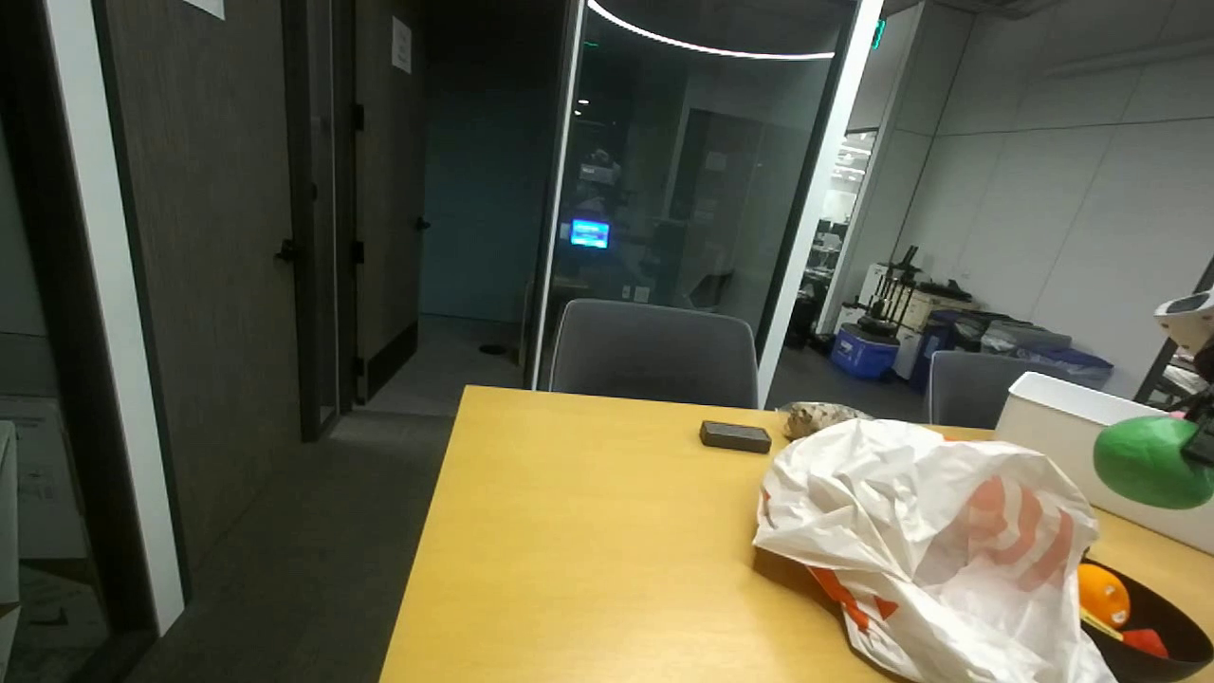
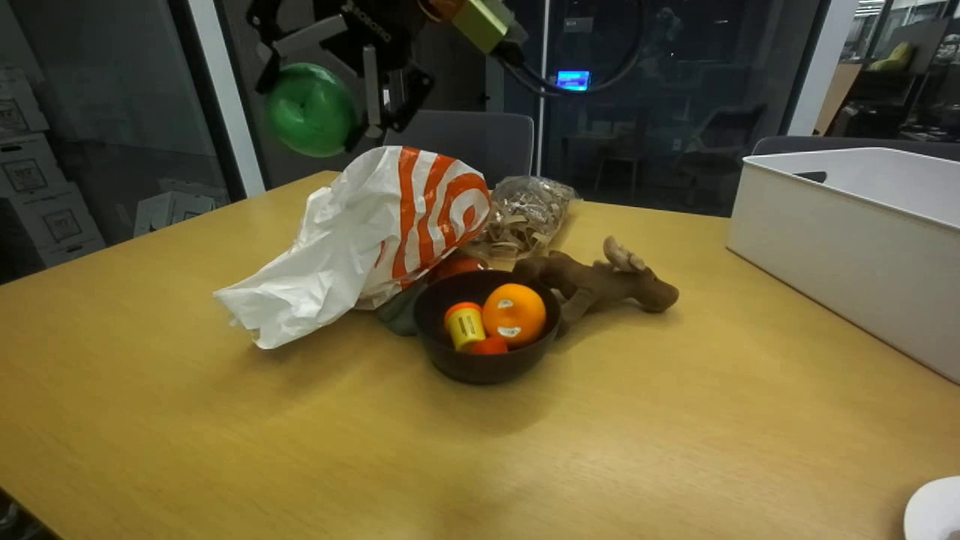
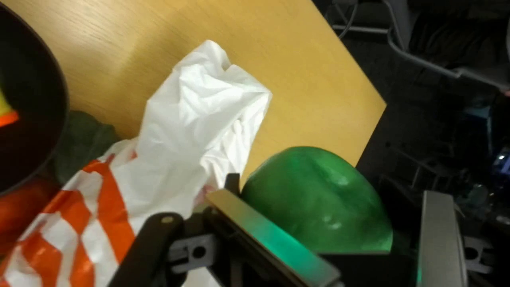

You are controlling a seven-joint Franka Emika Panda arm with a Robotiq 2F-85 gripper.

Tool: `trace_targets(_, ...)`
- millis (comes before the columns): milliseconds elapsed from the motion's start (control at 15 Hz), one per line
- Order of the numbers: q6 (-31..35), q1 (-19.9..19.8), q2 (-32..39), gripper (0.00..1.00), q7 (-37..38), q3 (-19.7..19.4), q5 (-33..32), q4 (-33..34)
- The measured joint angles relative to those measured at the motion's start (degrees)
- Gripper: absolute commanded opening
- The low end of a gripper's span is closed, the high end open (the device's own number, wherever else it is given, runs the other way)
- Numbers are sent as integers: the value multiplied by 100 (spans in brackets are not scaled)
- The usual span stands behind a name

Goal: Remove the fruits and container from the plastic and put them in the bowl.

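My gripper (image 2: 313, 112) is shut on a green fruit (image 2: 309, 109), held in the air above the white plastic bag (image 2: 352, 225). The green fruit also shows between the fingers in the wrist view (image 3: 314, 199) and at the right edge of an exterior view (image 1: 1148, 462). The crumpled bag with orange print lies on the table; its inside is hidden. The dark bowl (image 2: 484, 369) stands beside the bag. In it are an orange (image 2: 514, 313), a small yellow container (image 2: 466, 328) and a red piece (image 2: 490, 346). A red round thing (image 2: 457, 265) shows behind the bowl, partly under the bag.
A brown plush moose (image 2: 600, 285) lies against the bowl. A dark green-grey thing (image 2: 399, 313) sits between bag and bowl. A clear bag of beige pieces (image 2: 529, 214) lies behind. A white bin (image 2: 840, 247), a dark block (image 1: 735, 436) and a white dish (image 2: 934, 510) are on the table.
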Motion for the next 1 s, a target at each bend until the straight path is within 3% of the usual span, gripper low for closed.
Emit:
trace_targets(400,1936,-65,220,61,997,-98,-9,-630)
trace_targets(867,3639,-199,298,61,2471,-192,-248,-1326)
trace_targets(933,3885,-193,297,94,2740,-186,-310,-1420)
trace_targets(1000,4106,-189,296,97,3024,-178,-383,-1501)
